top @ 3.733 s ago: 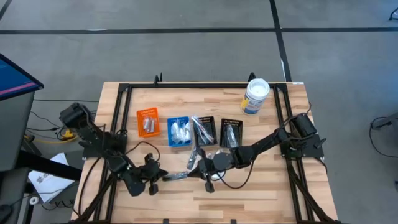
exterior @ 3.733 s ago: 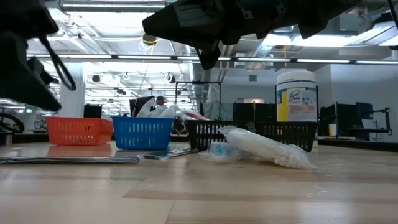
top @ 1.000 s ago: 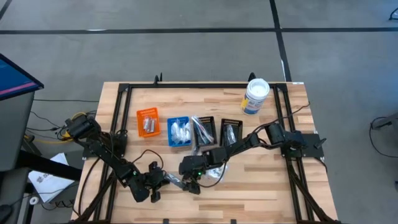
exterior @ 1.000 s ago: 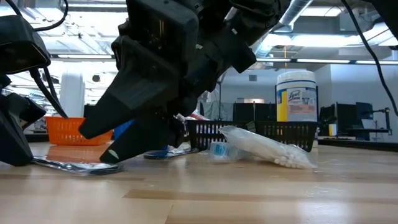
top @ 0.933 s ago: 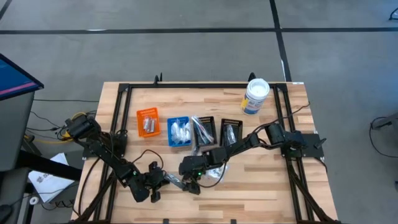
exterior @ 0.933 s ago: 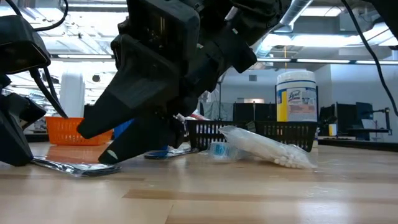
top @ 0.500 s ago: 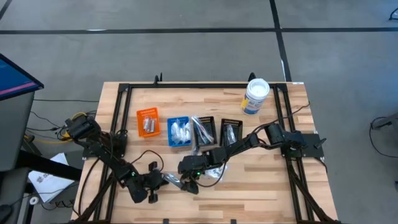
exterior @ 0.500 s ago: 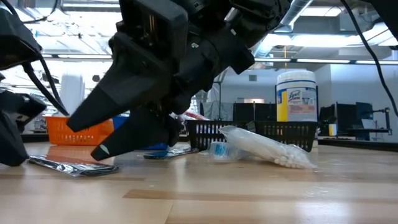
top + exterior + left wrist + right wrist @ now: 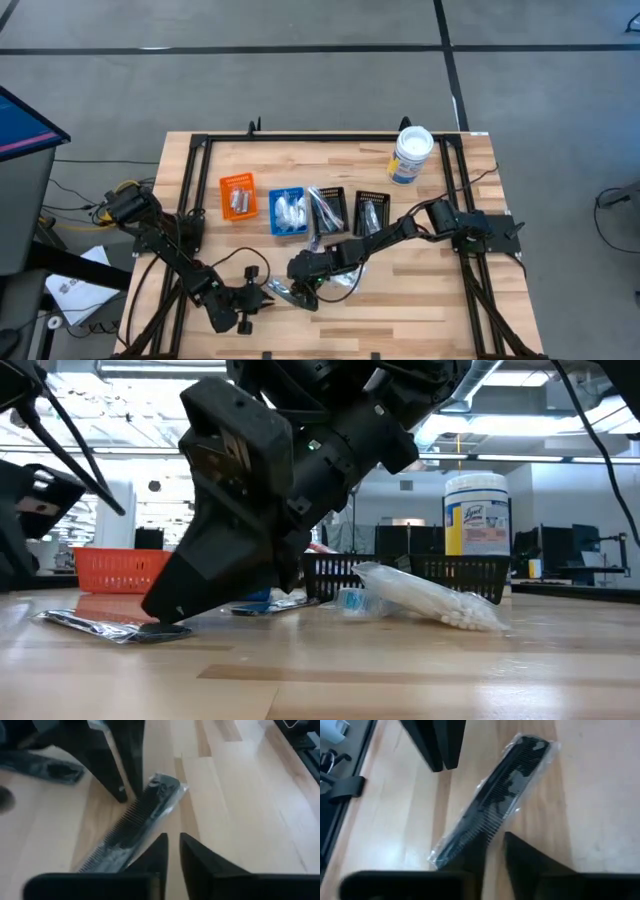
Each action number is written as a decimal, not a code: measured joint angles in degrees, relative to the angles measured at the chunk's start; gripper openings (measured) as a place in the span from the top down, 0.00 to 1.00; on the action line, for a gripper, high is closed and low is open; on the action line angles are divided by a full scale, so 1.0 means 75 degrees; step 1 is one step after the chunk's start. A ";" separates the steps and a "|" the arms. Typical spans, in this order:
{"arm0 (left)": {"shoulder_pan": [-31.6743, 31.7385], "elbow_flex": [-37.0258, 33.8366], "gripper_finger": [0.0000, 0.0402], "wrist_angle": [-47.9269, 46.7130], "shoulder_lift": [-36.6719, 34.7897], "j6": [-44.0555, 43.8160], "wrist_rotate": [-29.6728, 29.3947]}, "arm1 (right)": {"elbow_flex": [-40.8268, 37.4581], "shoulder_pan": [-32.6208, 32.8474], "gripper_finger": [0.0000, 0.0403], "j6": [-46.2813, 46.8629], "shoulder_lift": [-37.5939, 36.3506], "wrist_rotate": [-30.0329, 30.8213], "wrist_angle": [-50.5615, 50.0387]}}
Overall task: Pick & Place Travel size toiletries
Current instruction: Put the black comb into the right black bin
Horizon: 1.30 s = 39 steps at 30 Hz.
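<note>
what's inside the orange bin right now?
From above, the orange bin holds a few small silvery items, lying side by side. Anything beneath them is covered. In the low view its wall hides the contents.

right hand [image 9: 290, 293]: fingers narrowed, tips down at wrapped comb [image 9: 495, 805] | left hand [image 9: 262, 296]: drawn back toward desk's front-left, apparently released comb

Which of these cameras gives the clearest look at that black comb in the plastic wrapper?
The right wrist view: the wrapped comb lies nearly whole, teeth visible. The left wrist view shows the wrapped comb partly cut off. Overhead it is a small sliver under the grippers; the low view shows only a flat edge.
</note>
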 joint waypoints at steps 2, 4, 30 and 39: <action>0.0086 0.0000 0.83 0.0015 0.0000 0.0327 -0.0061 | -0.0005 -0.0014 0.93 0.0000 0.0022 0.0004 0.0000; 0.0208 0.0003 0.75 0.0011 0.0001 0.0644 -0.0058 | -0.0005 -0.0056 0.98 0.0000 0.0029 -0.0010 -0.0011; 0.0845 0.0777 0.65 -0.0727 0.1082 0.2989 -0.0493 | -0.0011 -0.0049 1.00 0.0263 0.0044 0.0099 0.0019; 0.0938 0.0902 0.72 -0.1310 0.1083 0.3009 -0.0918 | -0.0014 -0.0060 1.00 0.0263 0.0041 0.0141 -0.0009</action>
